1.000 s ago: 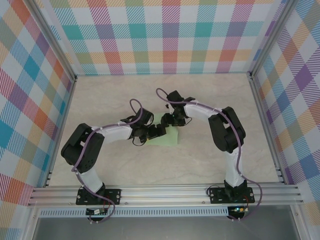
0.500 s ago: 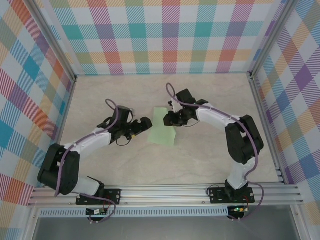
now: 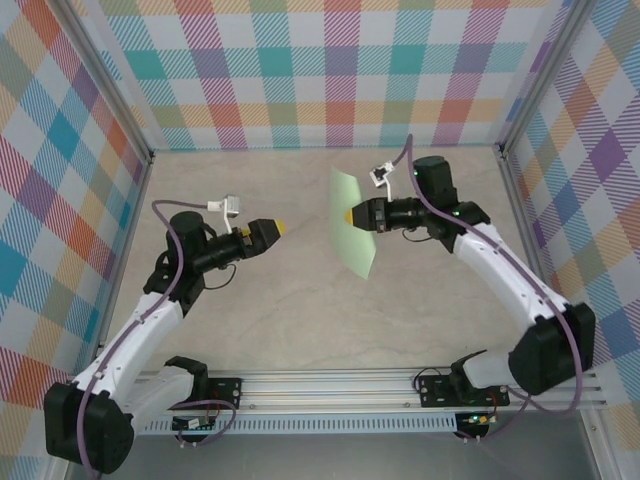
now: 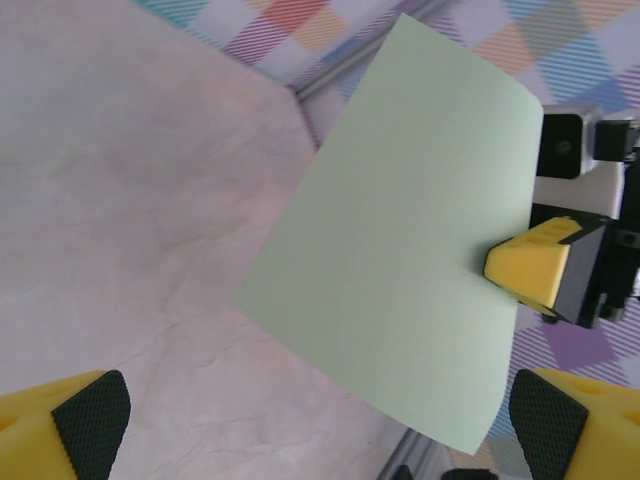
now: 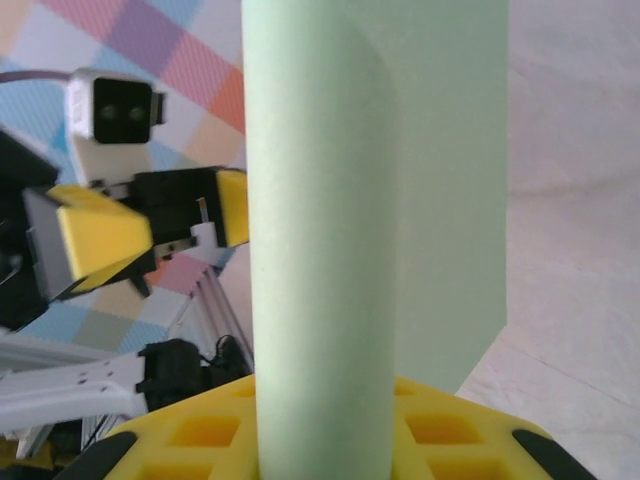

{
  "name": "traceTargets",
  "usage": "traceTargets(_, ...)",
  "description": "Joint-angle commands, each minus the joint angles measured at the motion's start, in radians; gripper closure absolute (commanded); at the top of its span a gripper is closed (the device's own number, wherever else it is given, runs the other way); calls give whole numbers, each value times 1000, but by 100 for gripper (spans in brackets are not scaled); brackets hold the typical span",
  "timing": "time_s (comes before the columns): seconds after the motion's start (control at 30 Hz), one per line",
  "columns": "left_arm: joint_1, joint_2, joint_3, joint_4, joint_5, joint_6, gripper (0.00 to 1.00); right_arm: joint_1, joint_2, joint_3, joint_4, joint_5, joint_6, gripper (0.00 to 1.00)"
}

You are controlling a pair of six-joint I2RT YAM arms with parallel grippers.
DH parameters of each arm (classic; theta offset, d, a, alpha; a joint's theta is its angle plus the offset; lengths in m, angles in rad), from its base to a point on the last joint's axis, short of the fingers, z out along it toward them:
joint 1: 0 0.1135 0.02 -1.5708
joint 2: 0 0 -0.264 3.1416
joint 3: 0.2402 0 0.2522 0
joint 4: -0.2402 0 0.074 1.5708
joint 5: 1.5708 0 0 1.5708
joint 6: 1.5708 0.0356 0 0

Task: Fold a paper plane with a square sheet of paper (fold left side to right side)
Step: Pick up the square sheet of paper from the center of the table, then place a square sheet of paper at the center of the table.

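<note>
So, we've got the right gripper (image 3: pixel 352 216) pinching the square sheet of paper (image 3: pixel 356 252); left gripper (image 3: pixel 279 228) gapes wide, left of it.

We lose the square sheet of paper (image 5: pixel 322 200) past the top edge; its curl hides the pinch of the right gripper (image 5: pixel 325 440).

Plain pale light green over the thin square sheet of paper (image 3: pixel 356 246). Bright yellow and black on the fingers of the left tool (image 3: pixel 278 227) and the right tool (image 3: pixel 350 215). Cream-beige with faint marble veining on the counter (image 3: pixel 300 320). Pastel plaid of teal, orange, pink, purple and yellow on white across the enclosure walls (image 3: pixel 330 70). White shells and black joints on the two robot arms (image 3: pixel 500 265); purple on their cables (image 3: pixel 170 235).
</note>
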Motion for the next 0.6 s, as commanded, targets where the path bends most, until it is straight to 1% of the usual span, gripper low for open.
traceTargets(0.0, -2, -18, 55, 113, 126, 15, 0, 0, -78, 49, -58, -143, -83, 74)
traceTargets(0.2, -73, -13, 131, 172, 190, 51, 0, 2, -145, 121, -123, -257, -120, 74)
traceTargets(0.3, -133, -3, 177, 162, 210, 87, 0, 5, -161, 144, -141, -296, -135, 74)
traceTargets(0.43, -208, 19, 235, 102, 209, 157, 0, 13, -183, 145, -125, -330, -132, 74)
traceTargets(0.57, -242, 45, 254, 88, 201, 181, 0, 16, -191, 140, -114, -345, -132, 74)
